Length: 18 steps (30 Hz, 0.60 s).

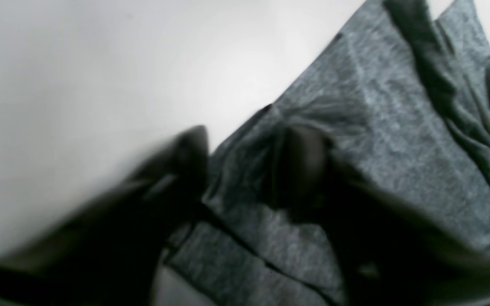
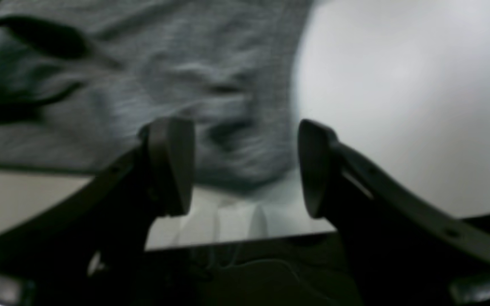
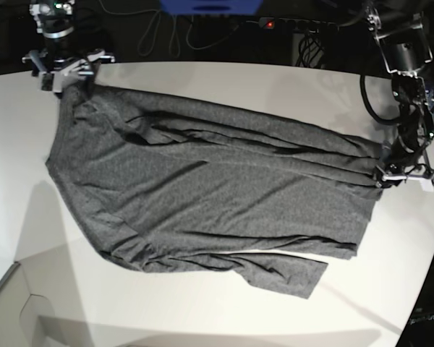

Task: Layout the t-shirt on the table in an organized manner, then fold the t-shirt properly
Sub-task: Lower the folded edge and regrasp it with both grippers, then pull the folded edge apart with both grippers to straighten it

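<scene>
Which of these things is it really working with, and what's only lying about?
In use:
shirt, spread on the table
left pincer, at the shirt's edge
right pincer, at its far corner

Lying about:
cables behind the table
power strip
blue box

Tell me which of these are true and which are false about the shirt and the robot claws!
1. The t-shirt is dark grey. True.
2. The t-shirt is folded into a neat little square. False: it lies spread out and wrinkled on the table.
3. The right claw has its two fingers apart. True.
4. The left claw is far away from the t-shirt. False: it is right at the shirt's edge, with cloth bunched between its fingers.
5. The table is black. False: it is white.
</scene>
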Tool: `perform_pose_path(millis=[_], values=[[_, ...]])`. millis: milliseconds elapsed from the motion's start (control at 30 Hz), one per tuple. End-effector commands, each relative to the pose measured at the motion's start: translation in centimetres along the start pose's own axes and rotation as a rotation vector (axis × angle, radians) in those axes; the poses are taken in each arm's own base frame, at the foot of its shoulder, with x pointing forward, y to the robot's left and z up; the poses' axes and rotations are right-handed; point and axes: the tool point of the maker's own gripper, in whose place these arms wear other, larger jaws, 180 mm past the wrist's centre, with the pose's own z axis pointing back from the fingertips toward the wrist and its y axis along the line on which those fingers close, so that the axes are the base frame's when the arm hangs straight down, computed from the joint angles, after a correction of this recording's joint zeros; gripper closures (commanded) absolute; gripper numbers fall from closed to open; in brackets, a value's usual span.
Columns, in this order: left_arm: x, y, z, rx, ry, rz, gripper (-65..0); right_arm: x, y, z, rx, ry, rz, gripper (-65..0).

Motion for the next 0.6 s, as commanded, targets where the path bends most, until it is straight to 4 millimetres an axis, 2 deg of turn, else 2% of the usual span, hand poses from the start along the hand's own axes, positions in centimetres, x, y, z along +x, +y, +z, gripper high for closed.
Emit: perform_pose_path(millis=[0, 167, 233, 333, 467, 567], values=[[-3.9, 1.3, 0.0, 0.055, 0.14, 0.007, -18.6, 0.9, 0.6, 0.1, 0.02, -0.036, -0.002, -38.9], [-4.0, 1.2, 0.0, 0.051, 0.146, 0.013, -5.5, -0.3, 3.8, -1.3, 0.106, -0.011, -0.021, -38.9], [-3.7, 1.4, 0.1, 0.053, 0.143, 0.014, 0.0, -0.4, 4.1, -2.3, 0.113, -0.008, -0.03, -38.9], [-4.0, 2.1, 0.5, 0.064, 0.145, 0.006, -0.4, -0.4, 4.3, -3.4, 0.116, -0.011, -0.042, -38.9], [-3.6, 1.6, 1.1, 0.018, 0.135, -0.049, -0.1, -0.5, 4.0, -4.6, 0.114, -0.005, -0.041, -38.9], [-3.0, 0.8, 1.8, -0.062, 0.124, -0.141, -0.1, -1.0, 3.6, -4.6, 0.111, 0.009, -0.031, -38.9]])
